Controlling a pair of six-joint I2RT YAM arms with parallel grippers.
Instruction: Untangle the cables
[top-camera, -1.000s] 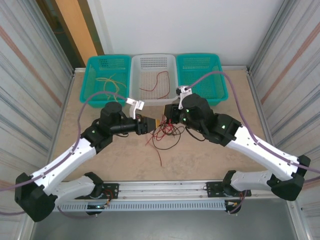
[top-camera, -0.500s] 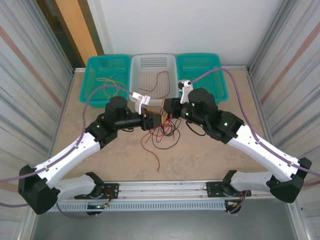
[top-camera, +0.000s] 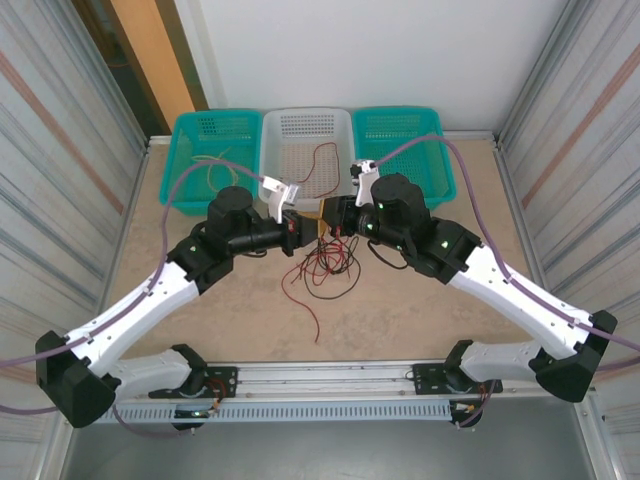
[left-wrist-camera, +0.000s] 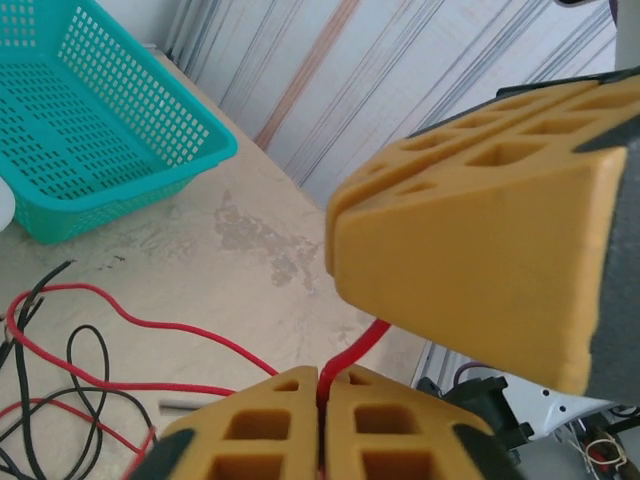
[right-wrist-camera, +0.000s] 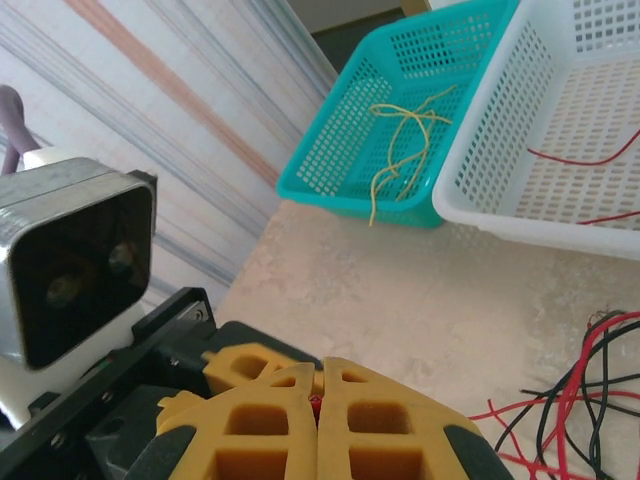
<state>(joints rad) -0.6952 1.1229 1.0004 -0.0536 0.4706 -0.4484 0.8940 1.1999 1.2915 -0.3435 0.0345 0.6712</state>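
Nearest you, a loose red tail (top-camera: 315, 318) trails over the worktop (top-camera: 430, 300) from the tangle (top-camera: 325, 262) of red and black cables, which lies just below the two tools. Your left tool (left-wrist-camera: 322, 388) is fully closed, with a red cable (left-wrist-camera: 352, 348) pinched between its pads. Your right tool (right-wrist-camera: 319, 378) is closed too, with a sliver of red in its seam, so it seems to grip the same strand or a neighbour; I cannot tell which. The tools sit almost touching, so the step looks like drawing that red strand out of the knot. Move the tools apart slowly and lift a little, so the black loops slide off rather than cinch. Watch the tangle and ease off if it rises as one lump. Beyond, the white basket (top-camera: 272, 150) has another red strand (top-camera: 318, 165) in it and the left teal basket (top-camera: 183, 150) has yellow cables (top-camera: 215, 168), so the freed strand likely belongs in the white one.
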